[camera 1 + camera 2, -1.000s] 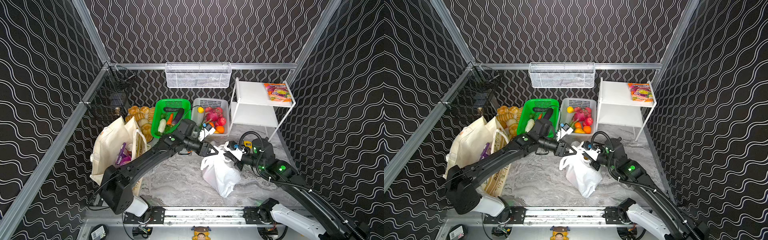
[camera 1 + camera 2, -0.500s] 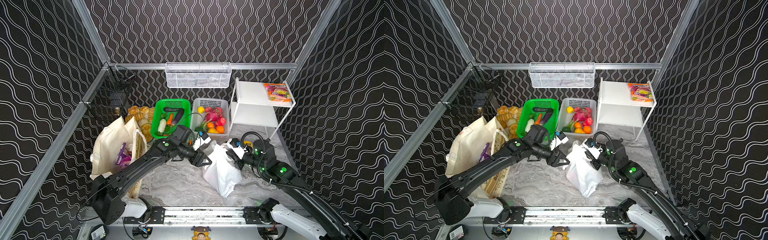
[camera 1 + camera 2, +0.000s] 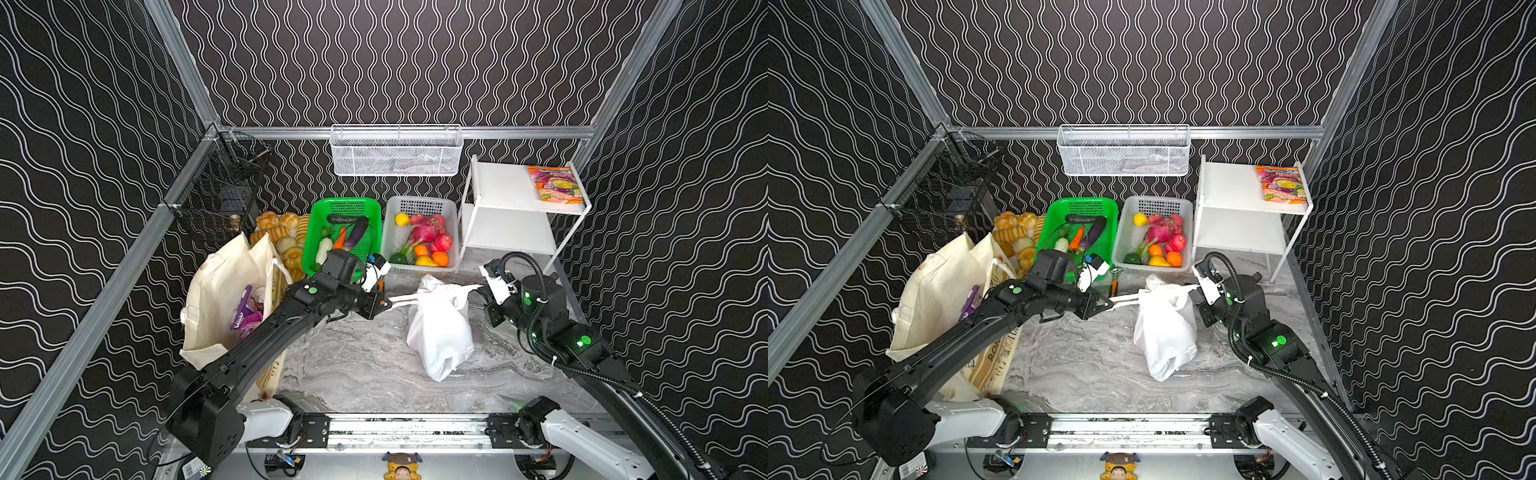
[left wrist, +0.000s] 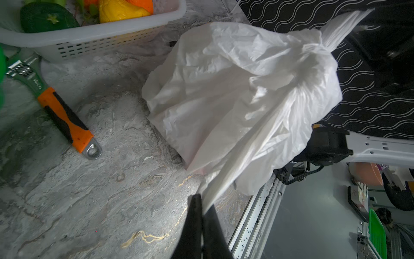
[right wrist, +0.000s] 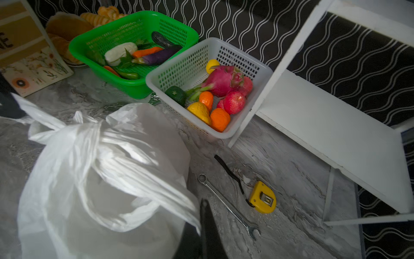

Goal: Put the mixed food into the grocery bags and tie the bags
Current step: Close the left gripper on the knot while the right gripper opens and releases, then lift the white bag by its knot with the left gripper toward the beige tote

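The table (image 3: 357, 365) is carrying everything. At its left edge the tote (image 3: 216, 291) is standing open, with purple packets (image 3: 245, 320) and a can (image 3: 259, 293) lying inside it. At back right the shelf (image 3: 507, 232) is holding a bright packet (image 3: 555, 183) on its top level.

The bag (image 3: 440, 332) is sitting bulging near the middle of the table, between my two arms and in front of the white basket (image 3: 419, 199), which is holding fruit. The green basket (image 3: 347, 201) is sitting just beside that one, holding vegetables.

My left gripper (image 3: 386, 303) is pressing together on the left loop (image 3: 405, 299), which is stretching taut from the bag's top towards the tote. My right gripper (image 3: 482, 291) is pinching the right loop (image 3: 465, 287), which is running the opposite way. In the wrist views both pairs of fingers are squeezing the white plastic, and the loops are crossing in a twist at the bag's top.

A wrench (image 4: 62, 116) is lying in front of the baskets. A spanner (image 5: 228, 206) and a tape measure (image 5: 263, 198) are lying near the shelf's foot.
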